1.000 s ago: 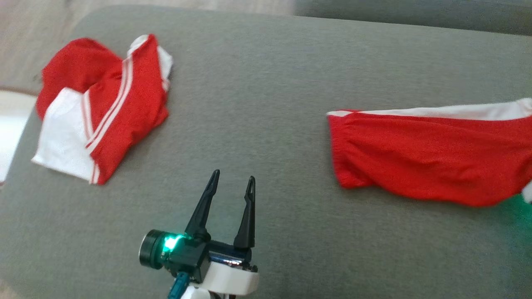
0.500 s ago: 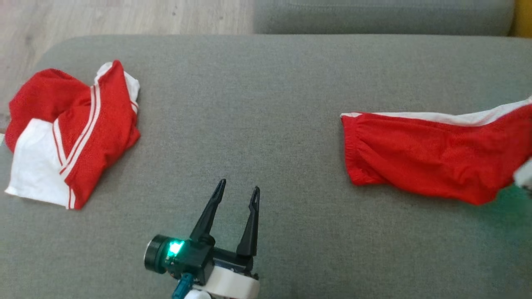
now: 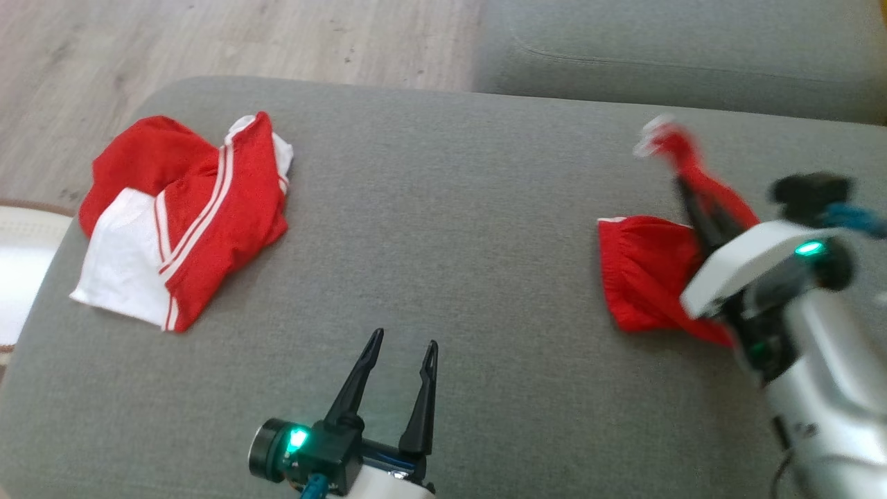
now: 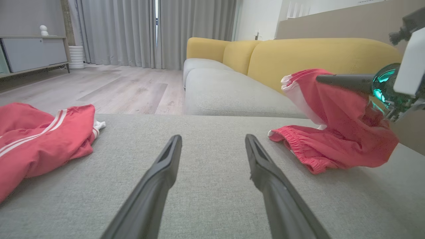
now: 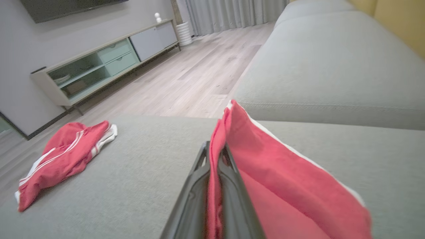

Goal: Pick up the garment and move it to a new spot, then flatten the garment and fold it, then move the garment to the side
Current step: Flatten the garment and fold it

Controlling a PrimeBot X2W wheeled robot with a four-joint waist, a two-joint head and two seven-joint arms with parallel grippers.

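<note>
Starting closest in the head view: got the left tool (image 3: 405,338) down at 6 o'clock, fingers spread wide with nothing between them, pointing up across the grey sofa cushion (image 3: 443,208). Over at 3 o'clock, got the right tool (image 3: 686,190) clamped tight on the red garment (image 3: 644,270) — holding one end up off the cushion, elastic waistband end lying on the fabric below. Bit blurry there, but from the right wrist can see red cloth squeezed between the two dark fingers, white trim along the edge. Further out at 10 o'clock, spotted a second red-and-white garment (image 3: 187,222) bunched in a heap, well apart from both tools. Beyond that, wood floor (image 3: 277,41) and another grey seat (image 3: 693,55).
</note>
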